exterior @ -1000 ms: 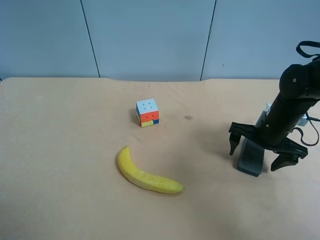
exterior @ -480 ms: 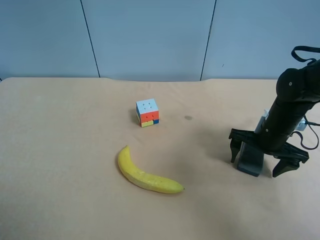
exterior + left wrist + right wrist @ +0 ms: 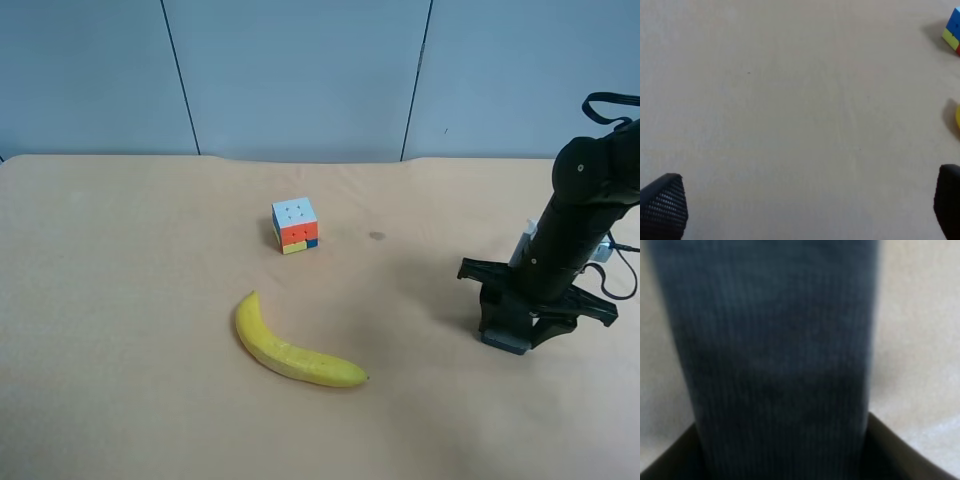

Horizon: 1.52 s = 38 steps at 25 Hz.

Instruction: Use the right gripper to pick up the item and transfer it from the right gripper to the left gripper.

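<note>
**Here, a dark block gripped at the right of a tan table**

The item (image 3: 505,341), a dark grey oblong block, is seen lying flat at the right side of the table (image 3: 150,300), with one end toward the camera. It is clamped by the right gripper (image 3: 512,325), whose black jaws are drawn in against both sides of the block. In the right wrist view the block (image 3: 775,350) fills most of the picture, blurred and finely ribbed, with a dark fingertip (image 3: 900,457) pressed to each side of it. The black arm is seen rising from the gripper toward the right edge.

Well apart to the left, near the middle of the table, a yellow banana (image 3: 290,350) lies on its side. Farther back, a small multicoloured puzzle cube (image 3: 295,225) is set, apart from the banana.

The left gripper (image 3: 805,205) is shown only by its own wrist view. Its fingertips (image 3: 662,205) are spread wide, with nothing held between them and bare table below. The cube (image 3: 954,30) and a sliver of the banana (image 3: 958,116) are caught at that view's edge.

A grey-blue panelled wall (image 3: 300,70) stands behind the table.
</note>
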Motion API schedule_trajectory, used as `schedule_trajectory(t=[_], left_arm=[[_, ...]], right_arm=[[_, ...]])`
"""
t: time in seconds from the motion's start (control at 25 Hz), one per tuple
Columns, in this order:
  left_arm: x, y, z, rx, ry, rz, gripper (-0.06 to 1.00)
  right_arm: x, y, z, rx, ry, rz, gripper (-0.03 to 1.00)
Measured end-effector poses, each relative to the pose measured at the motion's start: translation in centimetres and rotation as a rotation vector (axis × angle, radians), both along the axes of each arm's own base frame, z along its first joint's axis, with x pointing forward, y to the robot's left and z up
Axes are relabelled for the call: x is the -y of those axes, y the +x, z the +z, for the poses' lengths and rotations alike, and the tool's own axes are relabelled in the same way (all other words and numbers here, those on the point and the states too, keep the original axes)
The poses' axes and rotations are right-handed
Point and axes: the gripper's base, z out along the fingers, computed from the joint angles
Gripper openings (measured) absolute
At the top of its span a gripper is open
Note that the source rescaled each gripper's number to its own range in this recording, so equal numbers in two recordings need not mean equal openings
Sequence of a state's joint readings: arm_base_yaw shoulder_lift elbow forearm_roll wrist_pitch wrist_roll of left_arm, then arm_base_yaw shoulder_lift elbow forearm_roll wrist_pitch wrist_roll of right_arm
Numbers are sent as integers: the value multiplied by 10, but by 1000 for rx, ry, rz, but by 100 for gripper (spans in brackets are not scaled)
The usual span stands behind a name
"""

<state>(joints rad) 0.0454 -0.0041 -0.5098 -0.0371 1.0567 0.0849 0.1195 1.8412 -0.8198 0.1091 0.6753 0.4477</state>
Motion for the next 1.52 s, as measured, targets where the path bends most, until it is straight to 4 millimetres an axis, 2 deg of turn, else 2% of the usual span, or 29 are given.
schedule_trajectory(t=[0.36,0.48,0.64,0.8,1.04,1.32,1.52], left_arm=[[0,0,0,0,0,0,100],[0,0,0,0,0,0,100],[0,0,0,0,0,0,100],[0,0,0,0,0,0,100],[0,0,0,0,0,0,100],[0,0,0,0,0,0,100],[0,0,0,0,0,0,100]], right_arm=[[0,0,0,-3,0,2,0],[-1,2,7,-35,4,37,0],[-2,6,32,-32,17,126,0],[-2,6,68,27,28,209,0],[0,-6,110,126,17,337,0],[0,-25,138,169,11,507,0],[-30,-35,145,192,-3,690,0]])
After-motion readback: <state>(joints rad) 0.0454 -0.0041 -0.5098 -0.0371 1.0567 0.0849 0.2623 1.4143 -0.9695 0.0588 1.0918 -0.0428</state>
